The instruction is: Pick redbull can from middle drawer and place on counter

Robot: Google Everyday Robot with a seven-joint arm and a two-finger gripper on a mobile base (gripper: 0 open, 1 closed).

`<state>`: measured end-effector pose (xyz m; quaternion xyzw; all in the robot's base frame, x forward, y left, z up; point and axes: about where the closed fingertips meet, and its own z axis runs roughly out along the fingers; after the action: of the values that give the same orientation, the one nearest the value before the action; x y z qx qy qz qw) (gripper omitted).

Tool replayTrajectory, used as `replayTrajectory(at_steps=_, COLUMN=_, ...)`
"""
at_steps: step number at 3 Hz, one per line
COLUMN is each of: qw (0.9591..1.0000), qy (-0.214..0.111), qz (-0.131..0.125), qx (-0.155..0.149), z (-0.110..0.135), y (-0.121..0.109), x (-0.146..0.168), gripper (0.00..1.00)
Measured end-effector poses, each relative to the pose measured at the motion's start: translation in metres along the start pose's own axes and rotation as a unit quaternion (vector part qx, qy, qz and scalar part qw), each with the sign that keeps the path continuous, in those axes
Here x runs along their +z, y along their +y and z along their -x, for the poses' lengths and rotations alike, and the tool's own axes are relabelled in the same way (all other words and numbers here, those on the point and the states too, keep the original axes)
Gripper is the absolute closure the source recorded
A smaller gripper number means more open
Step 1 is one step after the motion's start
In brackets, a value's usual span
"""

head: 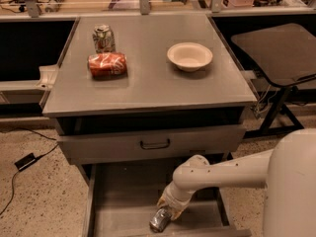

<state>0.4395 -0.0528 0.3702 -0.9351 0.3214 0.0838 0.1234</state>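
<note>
The redbull can (158, 221), slim and silver-grey, sits tilted on the floor of the open middle drawer (123, 206), near its front edge. My gripper (165, 210) reaches down into the drawer from the right and sits right over the can's upper end, touching or nearly touching it. My white arm (222, 172) crosses the drawer's right side. The grey counter (148, 83) is the cabinet top above.
On the counter lie a red soda can (107, 64) on its side, a greenish-white can (103, 37) upright behind it, and a white bowl (189, 56). A drawer front with a black handle (154, 144) overhangs the middle drawer. A dark side table (281, 48) stands at right.
</note>
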Motion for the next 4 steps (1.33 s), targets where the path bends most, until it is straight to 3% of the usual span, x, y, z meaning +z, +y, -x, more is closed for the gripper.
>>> replayTrajectory(at_steps=1, qw=0.9986, qy=-0.008, qz=-0.047, qx=0.021, z=0.0, y=-0.003, x=-0.026, gripper=1.0)
replayTrajectory(at_steps=2, qw=0.9935, qy=0.002, qz=-0.107, qx=0.04, z=0.012, y=0.005, x=-0.089, gripper=1.0)
replayTrajectory(at_steps=3, qw=0.9871, qy=0.037, qz=-0.145, qx=0.057, z=0.02, y=0.019, x=-0.176, gripper=1.0)
replayTrajectory(at_steps=4, qw=0.9797, qy=0.092, qz=-0.153, qx=0.091, z=0.001, y=0.035, x=-0.272, gripper=1.0)
